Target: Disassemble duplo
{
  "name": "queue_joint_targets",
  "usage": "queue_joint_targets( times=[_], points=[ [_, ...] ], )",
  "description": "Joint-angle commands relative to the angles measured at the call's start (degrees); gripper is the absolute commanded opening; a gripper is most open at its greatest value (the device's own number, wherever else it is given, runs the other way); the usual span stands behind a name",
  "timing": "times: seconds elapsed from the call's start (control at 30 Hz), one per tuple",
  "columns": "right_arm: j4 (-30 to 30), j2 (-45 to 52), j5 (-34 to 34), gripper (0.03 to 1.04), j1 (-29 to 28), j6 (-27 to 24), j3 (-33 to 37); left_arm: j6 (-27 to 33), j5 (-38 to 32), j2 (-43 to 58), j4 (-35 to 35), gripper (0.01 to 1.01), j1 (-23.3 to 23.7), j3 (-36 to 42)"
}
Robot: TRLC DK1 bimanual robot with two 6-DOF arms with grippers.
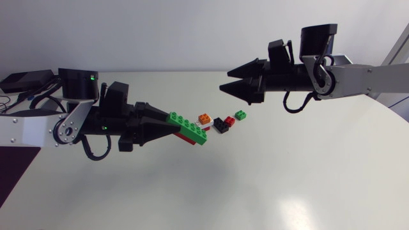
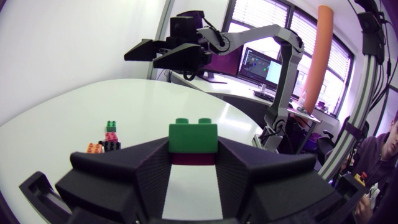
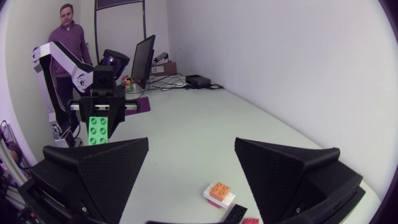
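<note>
My left gripper (image 1: 176, 123) is shut on a duplo stack, a long green brick (image 1: 189, 127) on a red brick (image 1: 189, 137), held above the table. In the left wrist view the green brick (image 2: 193, 137) sits between the fingers over the dark red one (image 2: 193, 160). My right gripper (image 1: 225, 80) hangs open and empty in the air, up and to the right of the stack. From the right wrist view, the gripper (image 3: 192, 142) stands wide, facing the green brick (image 3: 97, 129) in my left gripper (image 3: 99, 106).
Loose bricks lie on the table between the arms: orange (image 1: 204, 118), black (image 1: 221, 124), red (image 1: 230, 121) and green (image 1: 241, 115). The orange one (image 3: 219, 190) rests on a white piece below my right gripper. A dark box (image 1: 24, 80) lies at the far left.
</note>
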Motion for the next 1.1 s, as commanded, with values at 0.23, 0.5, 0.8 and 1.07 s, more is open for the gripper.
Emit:
queue_joint_targets(
  times=[0.23,0.5,0.8,1.07],
  points=[
    [-7.80,3.00,-1.96,1.00,5.82,-6.63,-0.79,-0.48,3.10,-1.78,-1.52,0.038,-1.83,-0.58],
    [-8.32,2.65,-1.88,1.00,10.22,-8.04,-2.37,0.05,3.01,-2.57,-1.43,0.038,-1.66,-1.02],
    [-10.08,2.65,-2.05,1.00,10.83,-8.83,-2.10,0.40,2.57,-2.48,-1.25,0.038,-1.57,-1.02],
    [-11.22,1.07,-4.51,1.00,9.52,-8.83,-1.75,1.28,1.69,-2.31,-1.25,0.038,-1.48,-1.10]
  ],
)
